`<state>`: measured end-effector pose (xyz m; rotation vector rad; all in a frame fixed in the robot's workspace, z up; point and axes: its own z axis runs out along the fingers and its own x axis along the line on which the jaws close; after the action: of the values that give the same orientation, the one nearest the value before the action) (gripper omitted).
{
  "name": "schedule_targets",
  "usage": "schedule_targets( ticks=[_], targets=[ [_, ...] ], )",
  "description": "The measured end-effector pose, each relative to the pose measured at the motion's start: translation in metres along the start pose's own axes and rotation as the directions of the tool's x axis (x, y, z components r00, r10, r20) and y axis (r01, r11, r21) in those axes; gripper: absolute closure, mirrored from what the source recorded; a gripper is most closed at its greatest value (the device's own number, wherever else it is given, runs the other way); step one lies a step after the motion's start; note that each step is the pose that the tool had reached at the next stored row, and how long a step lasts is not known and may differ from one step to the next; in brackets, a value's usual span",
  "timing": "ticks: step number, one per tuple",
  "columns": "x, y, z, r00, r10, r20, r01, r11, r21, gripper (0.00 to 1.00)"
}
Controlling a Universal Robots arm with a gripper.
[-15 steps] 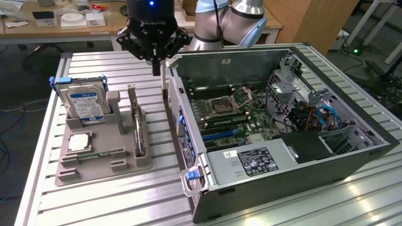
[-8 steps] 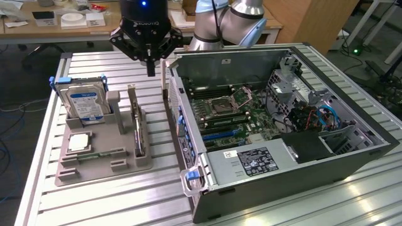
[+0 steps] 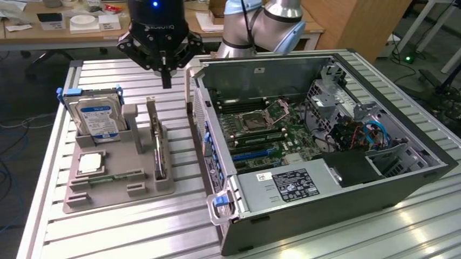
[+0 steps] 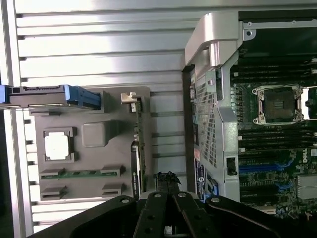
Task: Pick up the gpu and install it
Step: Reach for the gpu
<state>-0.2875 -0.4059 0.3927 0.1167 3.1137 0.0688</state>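
- Open case (image 3: 324, 213) nearest on the counter (image 3: 129, 237); nothing installed, by the look
- gpu (image 3: 155, 145) at its nine o'clock, on edge in the grey holder (image 3: 108, 197); not yet picked
- hand (image 3: 166, 81) beyond, at the gpu's twelve o'clock; closed up, holding nothing

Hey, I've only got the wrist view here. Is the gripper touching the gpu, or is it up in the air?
Observer: Up in the air. In the exterior view the gripper hangs well above the table, shut and holding nothing.
Operator: I see the gpu edge-on. Is it standing up?
Observer: Yes. The gpu stands on its long edge in a slot of the grey holder.
Operator: What's in the case beyond my picture?
Observer: A labelled power supply sits in the near corner of the open case.
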Motion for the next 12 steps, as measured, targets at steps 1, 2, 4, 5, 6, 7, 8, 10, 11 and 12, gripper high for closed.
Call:
schedule_targets(
  ticks=[1,2,4,5,6,7,8,10,11,12],
  targets=[
    [0.001,-0.0002,0.0,1.0,0.0,0.0,0.0,1.0,0.0,0.9],
    [0.003,-0.0004,0.0,1.0,0.0,0.0,0.0,1.0,-0.0001,0.9],
    [0.006,-0.0007,-0.0001,1.0,0.0,0.0001,0.0,1.0,0.0,0.9],
    [0.008,-0.0009,-0.0002,1.0,0.0,0.0,0.0,1.0,0.0,0.9],
    [0.009,-0.001,-0.0002,1.0,0.0,0.0,0.0,1.0,0.0,0.9],
    [0.011,-0.0012,-0.0002,1.0,0.0,0.0001,0.0,1.0,-0.0001,0.9],
    [0.012,-0.0014,-0.0002,1.0,0.0,0.0,0.0,1.0,0.0,0.9],
    [0.015,-0.0017,-0.0003,1.0,0.0,0.0,0.0,1.0,0.0,0.9],
    [0.016,-0.0019,-0.0003,1.0,0.0,0.0,0.0,1.0,0.0,0.9],
    [0.018,-0.0021,-0.0004,1.0,0.0,0.0,0.0,1.0,0.0,0.9]
  ],
)
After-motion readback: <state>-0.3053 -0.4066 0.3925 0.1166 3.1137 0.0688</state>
